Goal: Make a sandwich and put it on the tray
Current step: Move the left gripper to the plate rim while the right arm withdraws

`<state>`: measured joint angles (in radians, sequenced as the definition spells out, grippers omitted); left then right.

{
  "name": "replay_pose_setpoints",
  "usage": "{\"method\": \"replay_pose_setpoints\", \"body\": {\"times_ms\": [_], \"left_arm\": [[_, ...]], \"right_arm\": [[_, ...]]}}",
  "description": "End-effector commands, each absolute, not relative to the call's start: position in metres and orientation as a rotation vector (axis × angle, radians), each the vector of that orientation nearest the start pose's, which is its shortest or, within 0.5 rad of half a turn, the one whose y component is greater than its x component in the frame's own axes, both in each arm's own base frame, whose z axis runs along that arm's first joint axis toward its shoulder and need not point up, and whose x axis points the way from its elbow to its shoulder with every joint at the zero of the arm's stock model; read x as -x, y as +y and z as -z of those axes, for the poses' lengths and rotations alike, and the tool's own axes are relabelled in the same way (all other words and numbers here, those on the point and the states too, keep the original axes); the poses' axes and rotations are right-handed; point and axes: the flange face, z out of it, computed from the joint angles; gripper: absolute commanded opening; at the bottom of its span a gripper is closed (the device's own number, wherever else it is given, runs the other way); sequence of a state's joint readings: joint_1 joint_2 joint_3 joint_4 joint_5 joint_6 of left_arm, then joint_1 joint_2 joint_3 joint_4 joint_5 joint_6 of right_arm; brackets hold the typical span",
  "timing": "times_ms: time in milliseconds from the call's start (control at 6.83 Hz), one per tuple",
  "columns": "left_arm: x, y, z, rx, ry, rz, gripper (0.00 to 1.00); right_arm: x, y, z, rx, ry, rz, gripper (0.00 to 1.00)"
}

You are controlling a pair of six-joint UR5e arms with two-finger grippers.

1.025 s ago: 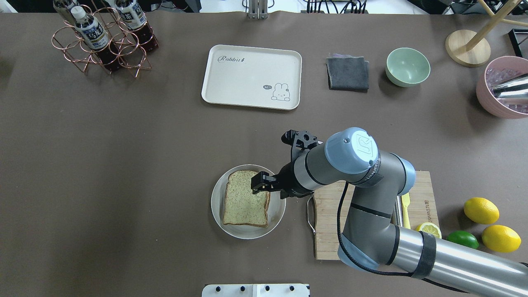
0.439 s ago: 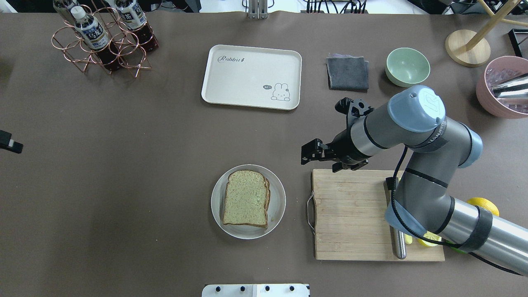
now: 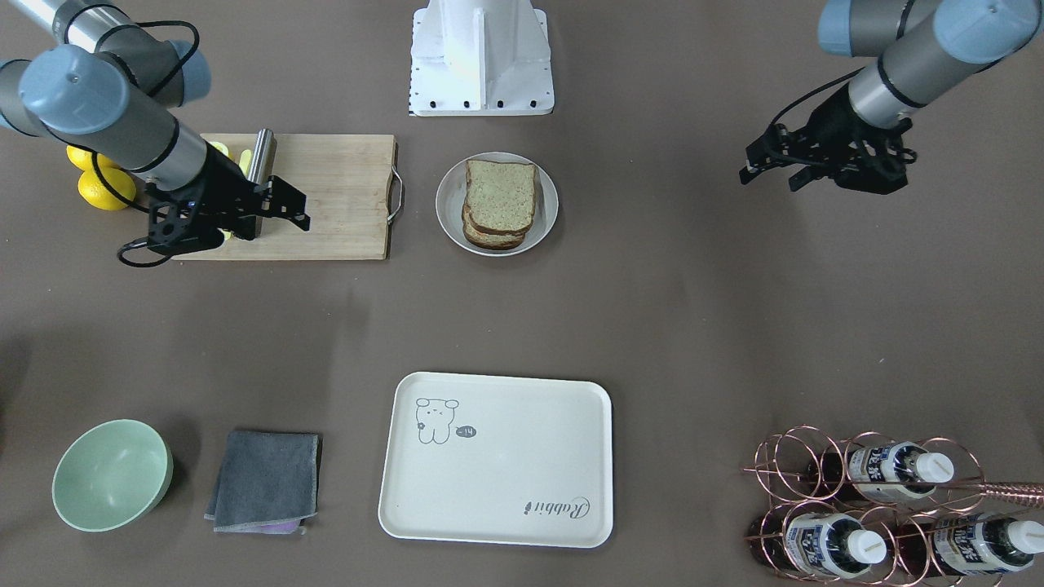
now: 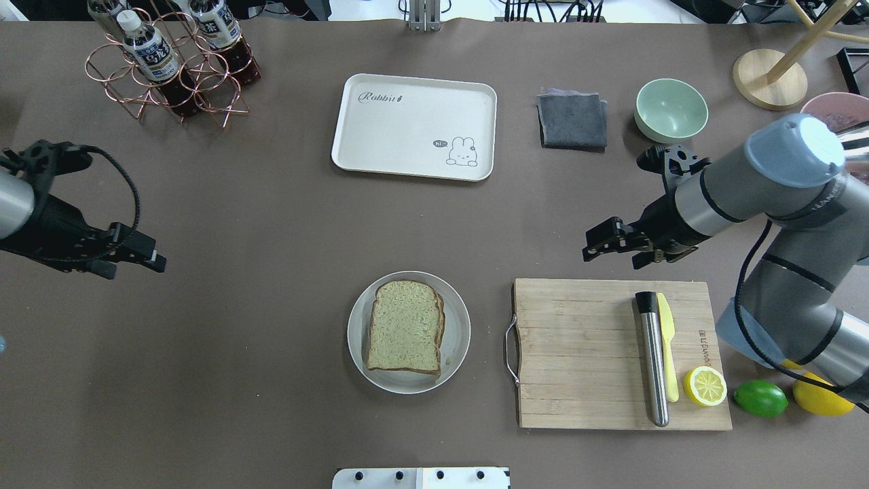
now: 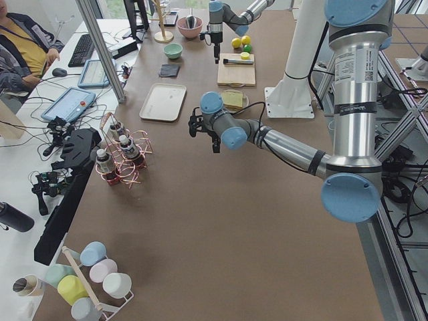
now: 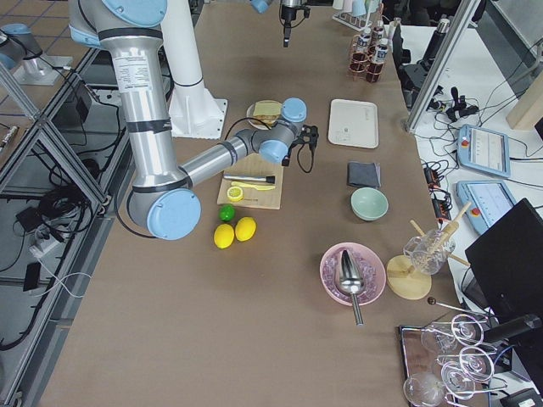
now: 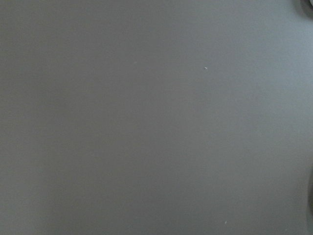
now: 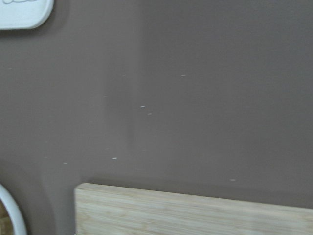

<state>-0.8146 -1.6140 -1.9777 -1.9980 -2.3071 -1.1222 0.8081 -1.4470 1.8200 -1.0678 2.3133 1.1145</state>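
The sandwich (image 4: 405,327) lies on a round white plate (image 4: 458,333) at the table's front middle, speckled top slice up. In the front-facing view the sandwich (image 3: 500,200) shows stacked slices; the egg is hidden. The cream tray (image 4: 414,127) with the "Rabbit" script sits bare at the far middle, and shows in the front-facing view (image 3: 497,461) too. My right gripper (image 4: 597,248) is open and empty, above the table just beyond the cutting board's far edge. My left gripper (image 4: 146,255) is open and empty over bare table at the left.
A bamboo cutting board (image 4: 577,353) right of the plate carries a metal rod (image 4: 653,367), a yellow knife (image 4: 667,353) and a lemon half (image 4: 705,386). A grey cloth (image 4: 572,121) and a green bowl (image 4: 671,110) lie right of the tray. A bottle rack (image 4: 170,64) stands far left.
My right gripper has left the sandwich and moved right and away, past the board's far edge. My left arm has come in from the left. The sandwich has not moved.
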Motion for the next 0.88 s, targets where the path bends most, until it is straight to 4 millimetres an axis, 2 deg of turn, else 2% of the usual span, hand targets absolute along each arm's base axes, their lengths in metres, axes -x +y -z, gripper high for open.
{"method": "replay_pose_setpoints", "body": {"times_ms": [0,146,293,586,732], "left_arm": [[-0.386,-0.371,-0.348,0.055,1.065,0.024,0.88],[-0.416,-0.360,-0.332,0.063,1.076,0.031,0.84],[-0.428,-0.356,-0.325,0.069,1.083,0.016,0.80],[-0.471,-0.373,-0.306,0.069,1.092,0.000,0.71],[-0.490,-0.373,-0.302,0.044,1.083,0.000,0.69]], "right_arm": [[0.242,-0.427,-0.476,0.072,-1.057,0.050,0.99],[0.217,-0.421,-0.500,0.062,-1.035,0.055,0.99],[0.190,-0.414,-0.524,0.056,-1.015,0.048,0.99],[0.146,-0.395,-0.567,0.028,-0.973,0.083,0.99],[0.134,-0.388,-0.579,0.026,-0.962,0.084,0.99]]}}
